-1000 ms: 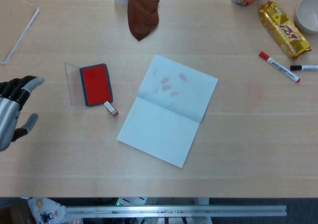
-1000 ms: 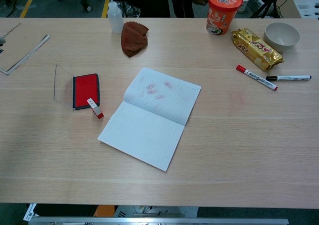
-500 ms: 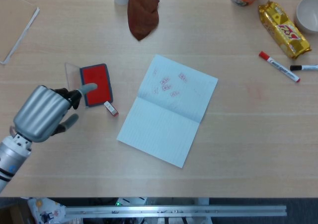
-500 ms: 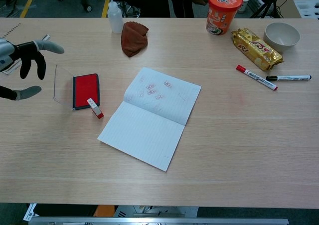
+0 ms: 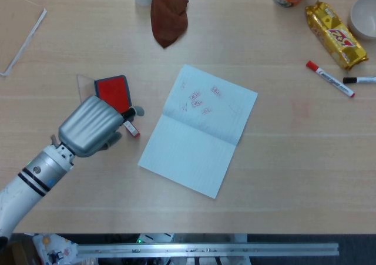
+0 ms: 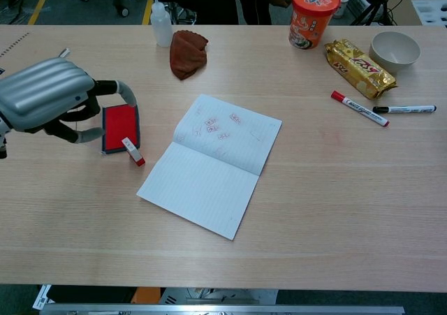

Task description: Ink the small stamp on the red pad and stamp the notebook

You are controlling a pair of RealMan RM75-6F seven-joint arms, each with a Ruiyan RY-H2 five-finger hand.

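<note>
The small red-and-white stamp [image 5: 131,128] [image 6: 133,151] lies on the table at the near right corner of the red ink pad [image 5: 113,90] [image 6: 119,124]. The open notebook [image 5: 200,130] [image 6: 209,165] lies to the right, with several red stamp marks on its far page. My left hand [image 5: 93,126] [image 6: 49,103] hovers over the pad's left side and lid, with its fingers [image 6: 126,93] spread and curved and nothing in them. In the head view a fingertip is close to the stamp; contact is unclear. My right hand is out of view.
A brown cloth [image 6: 187,53] and squeeze bottle [image 6: 160,23] stand at the back. To the right are an orange cup [image 6: 313,16], gold snack packet [image 6: 359,68], bowl [image 6: 394,49], red marker [image 6: 359,108] and black marker [image 6: 404,109]. A paper pad's edge [image 5: 23,42] lies far left.
My left hand has moved in from the left edge to above the ink pad, now covering its left part and the lid, its fingertips near the stamp.
</note>
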